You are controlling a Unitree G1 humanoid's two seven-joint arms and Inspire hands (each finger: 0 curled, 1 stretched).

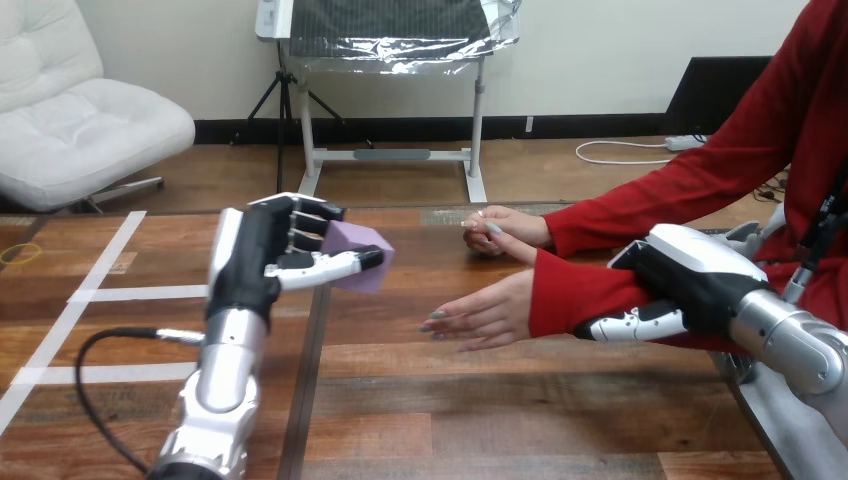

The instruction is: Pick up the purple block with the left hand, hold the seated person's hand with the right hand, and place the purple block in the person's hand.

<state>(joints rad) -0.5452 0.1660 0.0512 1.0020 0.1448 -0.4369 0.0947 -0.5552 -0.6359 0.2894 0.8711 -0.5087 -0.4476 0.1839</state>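
A purple block (358, 255) is held above the table at the centre left, with my left hand (262, 258) shut on it: fingers curl over its top and the thumb presses its front. The person's nearer hand (485, 313) reaches out over the table at the centre right, fingers pointing left, about a hand's width right of the block. My right hand (680, 275) is on the red sleeve of that forearm, fingers over the top and thumb along the near side. The person's other hand (500, 230) rests on the table behind.
The wooden table (450, 420) carries white tape lines (100, 292) at the left. A black cable (95, 375) loops beside my left forearm. The table's right edge lies under my right arm.
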